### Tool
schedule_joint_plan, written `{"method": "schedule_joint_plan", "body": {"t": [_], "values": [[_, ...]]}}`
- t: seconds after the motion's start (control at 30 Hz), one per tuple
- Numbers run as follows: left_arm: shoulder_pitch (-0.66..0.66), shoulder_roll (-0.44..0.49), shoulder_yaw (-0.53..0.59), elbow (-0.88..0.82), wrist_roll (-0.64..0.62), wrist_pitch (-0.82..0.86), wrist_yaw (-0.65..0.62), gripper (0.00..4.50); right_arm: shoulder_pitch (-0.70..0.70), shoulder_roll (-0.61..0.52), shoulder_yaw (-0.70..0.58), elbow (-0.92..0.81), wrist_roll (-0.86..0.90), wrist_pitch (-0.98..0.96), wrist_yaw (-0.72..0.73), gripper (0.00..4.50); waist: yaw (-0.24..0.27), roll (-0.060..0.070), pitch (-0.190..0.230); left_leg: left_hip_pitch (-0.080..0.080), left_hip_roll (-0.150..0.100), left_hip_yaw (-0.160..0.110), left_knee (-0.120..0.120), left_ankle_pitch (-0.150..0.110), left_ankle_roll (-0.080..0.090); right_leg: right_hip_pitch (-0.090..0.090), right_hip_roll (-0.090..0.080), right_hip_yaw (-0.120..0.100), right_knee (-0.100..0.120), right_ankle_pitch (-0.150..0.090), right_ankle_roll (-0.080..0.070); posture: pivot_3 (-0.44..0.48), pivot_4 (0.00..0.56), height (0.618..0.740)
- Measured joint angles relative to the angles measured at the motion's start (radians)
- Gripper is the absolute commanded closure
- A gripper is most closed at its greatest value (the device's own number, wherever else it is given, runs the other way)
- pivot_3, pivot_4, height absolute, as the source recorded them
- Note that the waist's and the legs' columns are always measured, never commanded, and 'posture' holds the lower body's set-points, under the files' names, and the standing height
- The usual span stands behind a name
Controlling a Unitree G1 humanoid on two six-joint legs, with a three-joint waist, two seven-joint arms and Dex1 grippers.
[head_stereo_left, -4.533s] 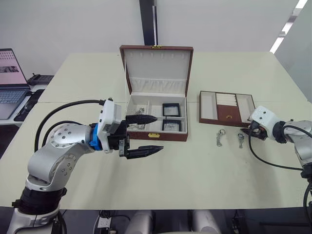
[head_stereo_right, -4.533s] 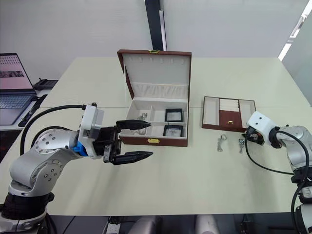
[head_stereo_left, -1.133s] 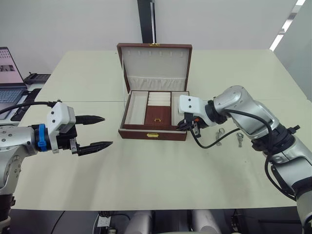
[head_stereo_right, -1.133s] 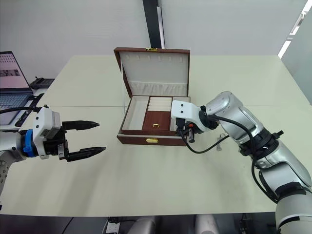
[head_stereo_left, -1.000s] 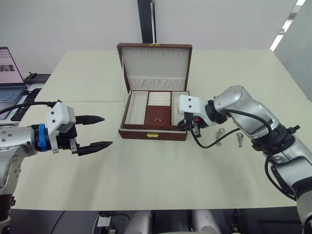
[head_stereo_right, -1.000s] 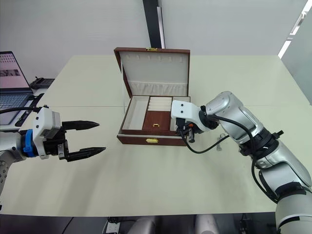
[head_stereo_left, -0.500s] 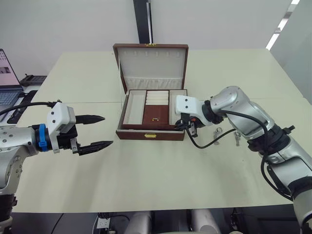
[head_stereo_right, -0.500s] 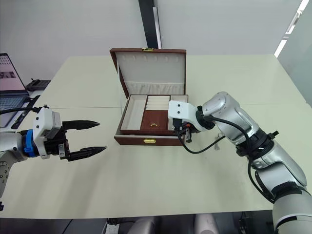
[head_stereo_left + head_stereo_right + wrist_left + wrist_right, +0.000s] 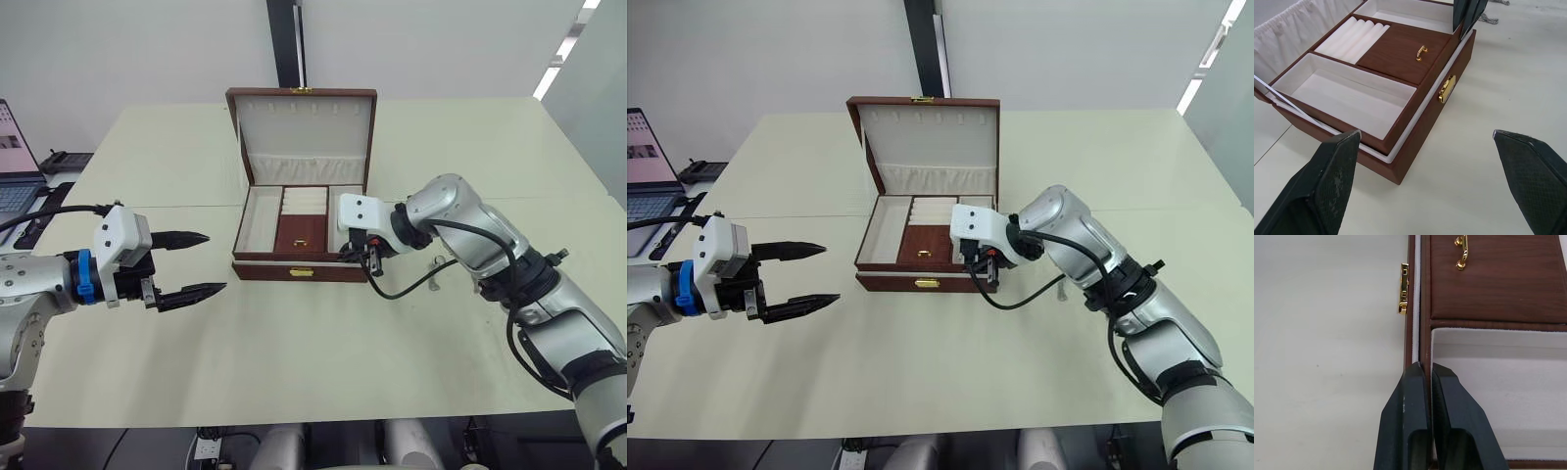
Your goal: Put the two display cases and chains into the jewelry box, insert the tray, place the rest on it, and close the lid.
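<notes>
1. Reddish-brown wood throughout: jewelry box (image 9: 299,257) stood on the pale table (image 9: 323,343), lid (image 9: 304,132) raised upright behind it, cream lining and gathered pocket facing forward.
2. Tray (image 9: 1376,63) sat inside the box, brown centre panel with gold pull (image 9: 1421,52) in the middle, cream compartments around it, roll section behind the panel.
3. Right gripper (image 9: 1426,377) at the box's front right corner, black fingers (image 9: 1410,411) pressed nearly together on the thin front rim of tray and box wall; gold front clasp (image 9: 1403,295) just beyond the fingertips, along the same front wall.
4. From the right wrist camera: one finger on the outer side of the wall, the other on the lined inner side, over the cream corner compartment.
5. Left gripper (image 9: 186,264) held off the table, well apart from the box's left end, fingers spread wide and empty, pointing toward the box.
6. From the left wrist camera: box seen between the two spread fingers, right gripper's fingers at its far corner.
7. Two silver trinkets (image 9: 437,266) lay on the table beyond the right forearm, partly hidden; detail too small to note.
8. Display cases: hidden, not noted.
</notes>
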Motion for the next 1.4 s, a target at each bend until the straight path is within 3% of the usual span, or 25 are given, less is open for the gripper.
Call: {"method": "schedule_joint_plan", "body": {"t": [0.37,0.4,0.77,0.9,1.03,1.33,1.4], "values": [[-0.001,0.000,0.000,0.013,0.002,-0.003,0.000,0.00,-0.012,0.009,0.000,0.013,0.000,0.002,0.010,4.49,-0.001,0.000,0.000,0.000,0.000,0.000,0.000,0.000,0.000,0.000,0.000,0.000,0.000,0.000,0.000,0.000,0.150,0.740],[-0.001,0.000,0.000,0.013,0.002,-0.003,0.000,0.00,-0.012,0.010,0.000,0.016,0.001,0.001,0.011,3.92,-0.001,0.000,0.000,0.000,0.000,0.000,0.000,0.000,0.000,0.000,0.000,0.000,0.000,0.000,0.000,0.000,0.150,0.740],[-0.011,-0.023,0.008,-0.014,-0.062,0.034,0.023,0.00,-0.060,0.026,-0.100,0.055,0.052,-0.054,0.023,0.90,-0.001,0.000,0.000,0.000,0.000,0.000,0.000,0.000,0.000,0.000,0.000,0.000,0.000,0.000,0.000,0.000,0.150,0.740],[-0.007,-0.031,0.011,-0.019,-0.069,0.041,0.040,0.00,-0.054,0.099,-0.193,0.097,0.074,-0.121,-0.074,1.08,-0.002,0.000,0.000,0.000,0.000,0.000,0.000,0.000,0.000,0.000,0.000,0.000,0.001,0.000,0.000,0.000,0.150,0.740],[-0.005,-0.042,0.011,-0.035,-0.082,0.043,0.054,0.00,-0.021,0.193,-0.251,0.161,0.081,-0.163,-0.193,2.19,-0.001,0.000,0.000,0.000,0.000,-0.001,0.000,0.000,-0.001,0.000,0.000,0.000,0.001,0.000,0.000,0.000,0.150,0.740],[-0.007,-0.052,0.011,-0.046,-0.087,0.043,0.069,0.00,0.023,0.318,-0.245,0.318,0.034,-0.223,-0.353,4.45,-0.003,0.000,0.000,0.000,0.000,0.000,0.000,0.001,-0.001,-0.001,0.000,0.000,0.002,0.000,0.000,0.000,0.150,0.740],[-0.007,-0.052,0.011,-0.047,-0.087,0.043,0.071,0.00,0.025,0.328,-0.233,0.344,0.015,-0.232,-0.366,4.48,-0.004,0.000,0.000,0.000,0.000,0.000,0.000,0.001,-0.001,-0.001,0.000,0.000,0.002,0.000,0.000,0.000,0.150,0.740]]}}
